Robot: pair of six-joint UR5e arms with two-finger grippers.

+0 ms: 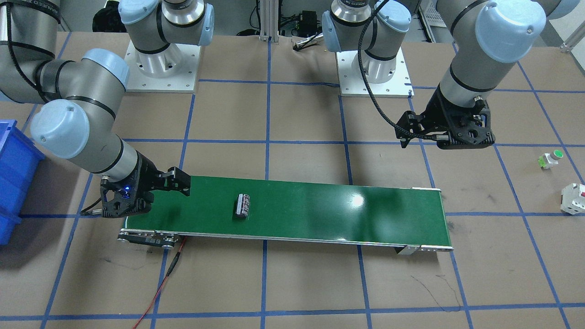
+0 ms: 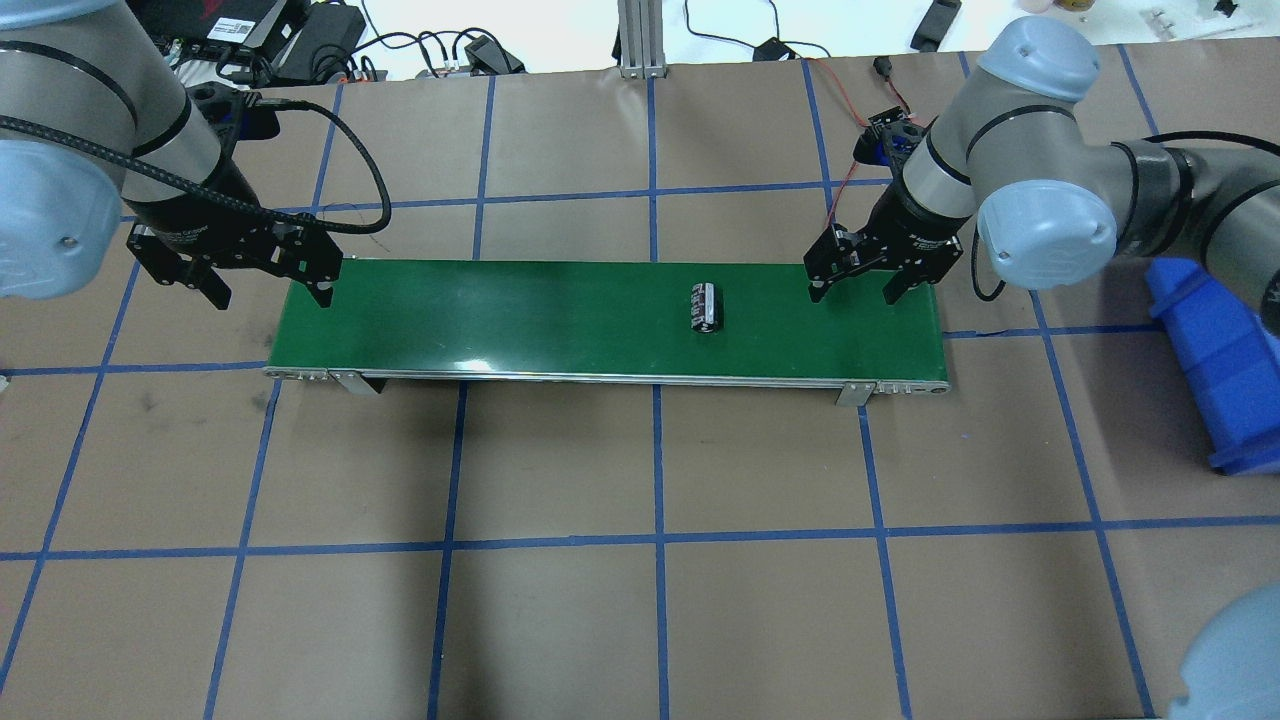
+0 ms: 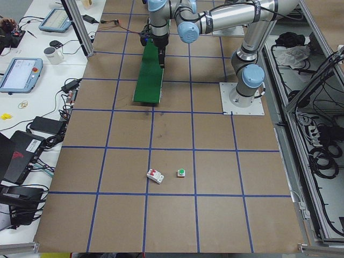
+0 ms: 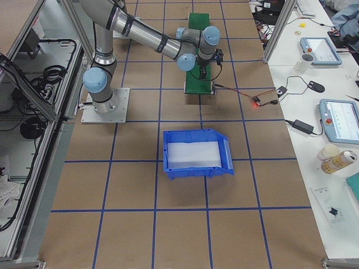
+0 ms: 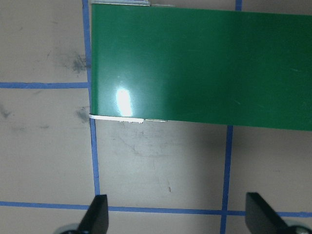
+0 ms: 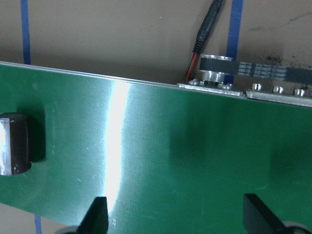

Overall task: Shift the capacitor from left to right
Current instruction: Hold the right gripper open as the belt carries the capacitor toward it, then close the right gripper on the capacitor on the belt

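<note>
The capacitor (image 2: 706, 307), a stubby dark cylinder with pale stripes, lies on its side on the green conveyor belt (image 2: 500, 320), right of the belt's middle. It also shows in the front view (image 1: 242, 205) and at the left edge of the right wrist view (image 6: 14, 144). My right gripper (image 2: 852, 294) is open and empty above the belt's right end, a short way right of the capacitor. My left gripper (image 2: 270, 295) is open and empty, hovering just off the belt's left end. Both wrist views show spread fingertips (image 5: 97, 214) (image 6: 100, 217) with nothing between them.
A blue bin (image 2: 1220, 360) stands on the table to the right of the belt. A green-capped white button (image 1: 550, 157) and a white-and-red block (image 1: 573, 198) lie far out on my left side. A red-black cable (image 6: 202, 44) runs to the belt's motor end.
</note>
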